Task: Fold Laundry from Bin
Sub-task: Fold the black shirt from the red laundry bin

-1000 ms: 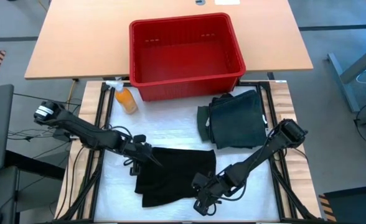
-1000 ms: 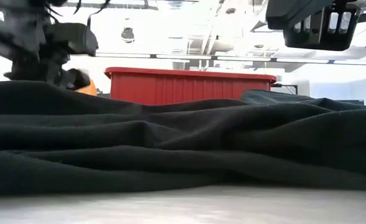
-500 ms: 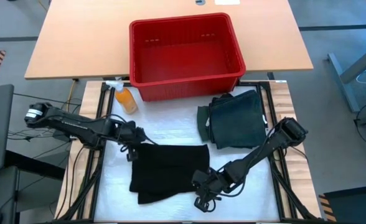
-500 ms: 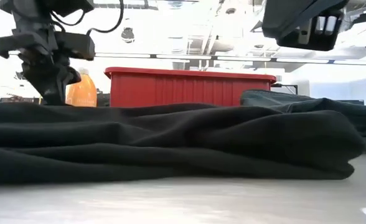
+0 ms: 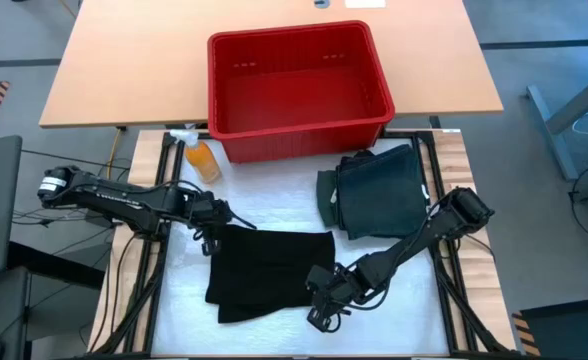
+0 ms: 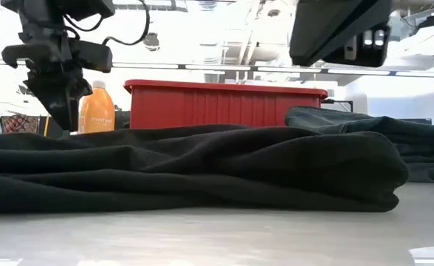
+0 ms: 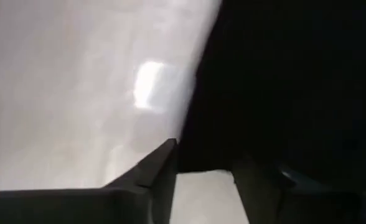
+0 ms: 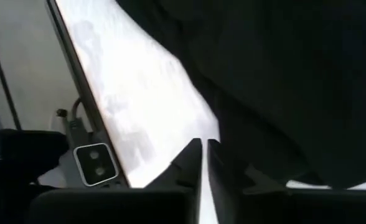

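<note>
Our left tool (image 5: 214,232) stands apart, letting go of the black garment (image 5: 269,272). Our right tool (image 5: 319,308) is nearly together, empty, beside the hem. A snagged finger could undo the fold.

A tan wooden bench (image 5: 124,70) stands on a grey floor (image 5: 544,40). Just in front of that bench lies a white work surface (image 5: 274,215) framed by black rails. Right of the bench, grey metal legs (image 5: 564,120) cross the floor. Beyond the bench, the low view shows a bright white ceiling (image 6: 224,29).
</note>
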Action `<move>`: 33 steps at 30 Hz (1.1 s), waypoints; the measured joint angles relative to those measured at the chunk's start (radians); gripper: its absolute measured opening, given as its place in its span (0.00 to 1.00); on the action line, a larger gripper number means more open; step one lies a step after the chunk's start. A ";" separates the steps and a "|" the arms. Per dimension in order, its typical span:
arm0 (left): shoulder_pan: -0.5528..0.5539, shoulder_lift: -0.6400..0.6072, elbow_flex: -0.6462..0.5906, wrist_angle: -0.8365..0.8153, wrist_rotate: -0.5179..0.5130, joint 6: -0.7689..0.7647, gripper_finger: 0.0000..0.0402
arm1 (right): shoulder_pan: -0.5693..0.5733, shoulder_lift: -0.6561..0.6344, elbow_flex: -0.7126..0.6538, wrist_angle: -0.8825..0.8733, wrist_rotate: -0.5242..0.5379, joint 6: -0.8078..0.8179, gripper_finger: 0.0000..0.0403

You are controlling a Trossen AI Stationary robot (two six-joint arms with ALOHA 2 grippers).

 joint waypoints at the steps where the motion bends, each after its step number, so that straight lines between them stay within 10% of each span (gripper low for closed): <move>1: -0.006 -0.007 0.000 0.019 0.050 0.006 0.36 | -0.001 0.000 0.000 -0.003 0.000 -0.013 0.14; 6: -0.150 -0.029 -0.016 0.240 0.344 0.034 0.43 | 0.010 0.005 0.000 -0.065 0.007 -0.126 0.27; 14: -0.493 0.035 -0.029 0.388 0.114 0.008 0.41 | 0.038 0.061 0.003 -0.066 0.012 -0.278 0.36; 27: -0.731 0.085 -0.030 0.356 0.083 -0.116 0.38 | 0.049 0.169 0.002 -0.064 0.016 -0.307 0.30; 33: -0.872 0.129 -0.029 0.434 -0.109 -0.168 0.37 | 0.042 0.169 0.002 -0.067 0.023 -0.373 0.27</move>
